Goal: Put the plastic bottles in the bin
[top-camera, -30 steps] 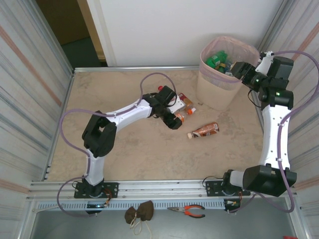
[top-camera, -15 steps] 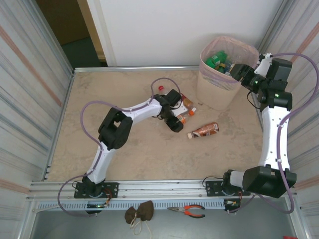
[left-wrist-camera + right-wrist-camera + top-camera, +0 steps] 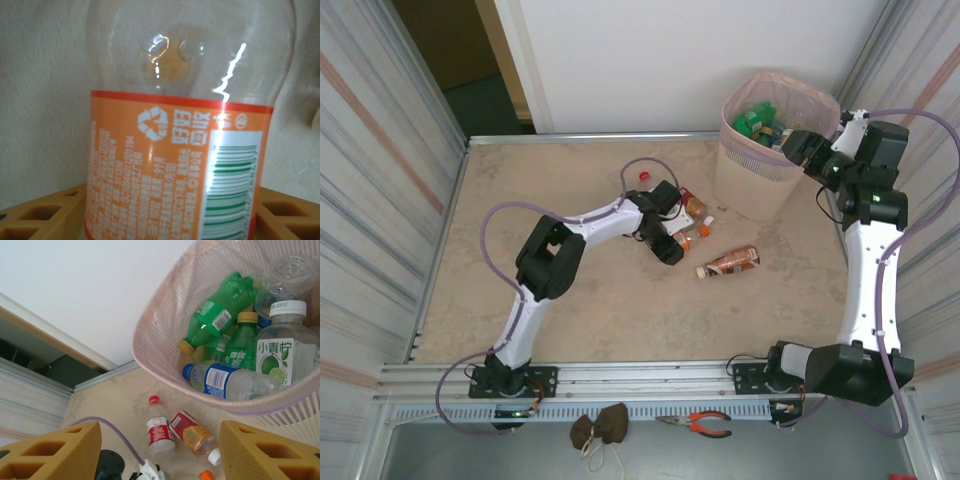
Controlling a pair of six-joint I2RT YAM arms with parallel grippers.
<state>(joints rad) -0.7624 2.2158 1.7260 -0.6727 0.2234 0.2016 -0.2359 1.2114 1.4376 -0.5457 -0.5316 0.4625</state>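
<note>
Our left gripper point(image 3: 672, 248) straddles a bottle point(image 3: 175, 150), and we can't tell whether it's clamped. The slick plastic could squirt out. Right gripper point(image 3: 160, 440) gapes empty.

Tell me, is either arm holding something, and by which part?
The left gripper straddles an orange-labelled bottle at its labelled middle; whether it grips yet cannot be told. The right gripper is open by the bin, holding nothing.

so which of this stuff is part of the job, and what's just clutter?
Job: orange-label bottle at the left end effector; brown bottle on the table; red-capped bottle; bin, with green bottles inside.
Clutter: orange-handled pliers; brown cloth bundle.
</note>
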